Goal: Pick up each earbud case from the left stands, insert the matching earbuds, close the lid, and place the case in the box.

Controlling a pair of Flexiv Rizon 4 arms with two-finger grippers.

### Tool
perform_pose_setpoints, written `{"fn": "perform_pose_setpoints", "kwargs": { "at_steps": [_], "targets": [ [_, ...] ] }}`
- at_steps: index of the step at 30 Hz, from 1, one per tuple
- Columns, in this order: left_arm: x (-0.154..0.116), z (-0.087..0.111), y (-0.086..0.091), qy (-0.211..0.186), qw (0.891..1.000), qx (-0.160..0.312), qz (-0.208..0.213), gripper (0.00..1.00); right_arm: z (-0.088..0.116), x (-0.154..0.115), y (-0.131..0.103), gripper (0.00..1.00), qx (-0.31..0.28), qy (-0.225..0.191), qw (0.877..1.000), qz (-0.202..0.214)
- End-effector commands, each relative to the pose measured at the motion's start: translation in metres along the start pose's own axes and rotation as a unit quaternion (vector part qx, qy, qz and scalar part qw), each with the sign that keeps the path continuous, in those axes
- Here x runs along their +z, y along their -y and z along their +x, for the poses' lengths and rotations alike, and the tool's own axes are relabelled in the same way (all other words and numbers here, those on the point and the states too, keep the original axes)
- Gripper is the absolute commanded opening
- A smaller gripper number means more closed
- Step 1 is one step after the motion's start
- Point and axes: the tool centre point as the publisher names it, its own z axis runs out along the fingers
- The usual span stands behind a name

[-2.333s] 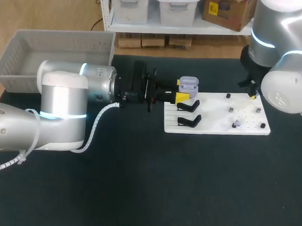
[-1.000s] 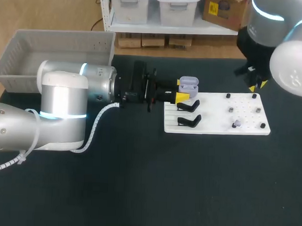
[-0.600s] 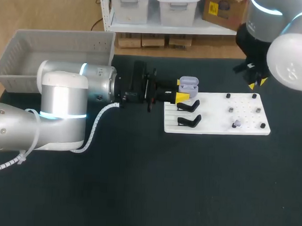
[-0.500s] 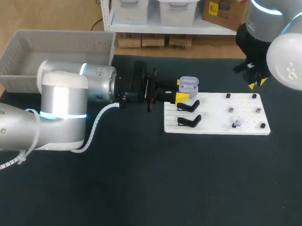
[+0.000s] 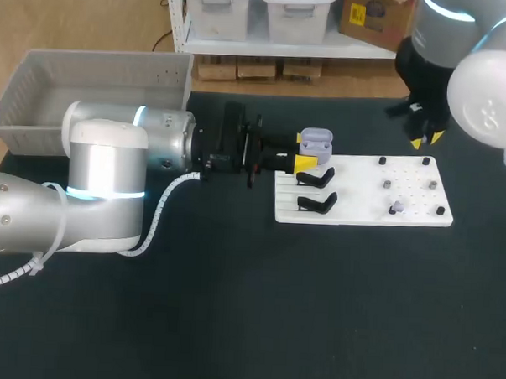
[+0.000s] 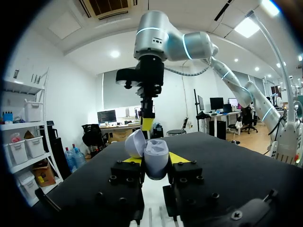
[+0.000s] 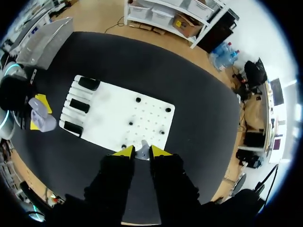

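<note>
Of the two arms, the one from 9 o'clock in the head view lies level over the black table (image 5: 315, 310), and its left gripper (image 6: 154, 161) has both yellow-tipped fingers pressed on the two sides of one lavender clamshell earbud case (image 5: 315, 143). The case's lid stands open and tips toward the fingers' far side. The case is off the table, at 10 o'clock of the white flat board (image 5: 362, 203), just at its left edge. The right wrist view shows three black stands (image 7: 78, 105) in a row along that edge of the board; in the head view two of them show, both bare, at 6 o'clock of the case. Six small pieces (image 5: 382, 161) sit in two columns on the board's right half, four dark and two paler. The right gripper (image 7: 141, 152) hangs above the board's 1 o'clock corner, apart from it, its fingers narrow and pinching one pale lavender earbud (image 7: 142, 147) between the yellow tips. One grey plastic box (image 5: 108, 56) stands at the table's 10 o'clock corner, well apart from the board.
</note>
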Motion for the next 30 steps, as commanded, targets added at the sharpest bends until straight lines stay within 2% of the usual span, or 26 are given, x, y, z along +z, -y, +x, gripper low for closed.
{"fn": "perform_pose_setpoints", "kwargs": {
  "at_steps": [1, 3, 5, 6, 7, 9, 10, 12, 13, 16, 30],
  "targets": [
    [0.000, 0.001, 0.000, 0.001, 1.000, 0.001, -0.001, 0.00, 0.010, -0.010, -0.008, 0.00, 0.042, -0.004, 0.999, -0.010],
    [0.000, 0.001, 0.000, 0.001, 1.000, 0.001, -0.001, 0.00, 0.012, -0.016, -0.012, 0.00, 0.067, -0.005, 0.998, 0.000],
    [0.000, 0.001, 0.000, 0.001, 1.000, 0.001, -0.001, 0.00, 0.012, -0.024, -0.019, 0.00, 0.092, -0.003, 0.995, -0.026],
    [0.000, 0.001, 0.000, 0.001, 1.000, 0.001, -0.001, 0.00, 0.012, -0.027, -0.022, 0.00, 0.102, -0.005, 0.995, -0.018],
    [0.000, 0.001, 0.000, 0.001, 1.000, 0.001, -0.001, 0.00, 0.011, -0.031, -0.026, 0.00, 0.114, -0.005, 0.993, -0.026],
    [0.000, 0.001, 0.000, 0.001, 1.000, 0.001, -0.001, 0.00, 0.010, -0.037, -0.034, 0.00, 0.127, -0.008, 0.992, 0.017],
    [0.000, 0.001, 0.000, 0.001, 1.000, 0.001, -0.001, 0.00, 0.010, -0.039, -0.039, 0.00, 0.142, -0.012, 0.990, -0.007],
    [0.000, 0.001, 0.000, 0.001, 1.000, 0.001, -0.001, 0.00, 0.008, -0.039, -0.050, 0.00, 0.153, -0.023, 0.988, 0.008],
    [0.000, 0.001, 0.000, 0.001, 1.000, 0.001, -0.001, 0.00, 0.008, -0.039, -0.056, 0.00, 0.163, -0.025, 0.986, -0.014],
    [0.000, 0.001, 0.000, 0.001, 1.000, 0.001, -0.001, 0.00, 0.009, -0.040, -0.071, 0.00, 0.169, -0.038, 0.985, -0.021],
    [0.000, 0.001, 0.000, 0.001, 1.000, 0.001, -0.001, 0.00, 0.009, -0.040, -0.071, 0.00, 0.169, -0.038, 0.985, -0.021]
  ]
}}
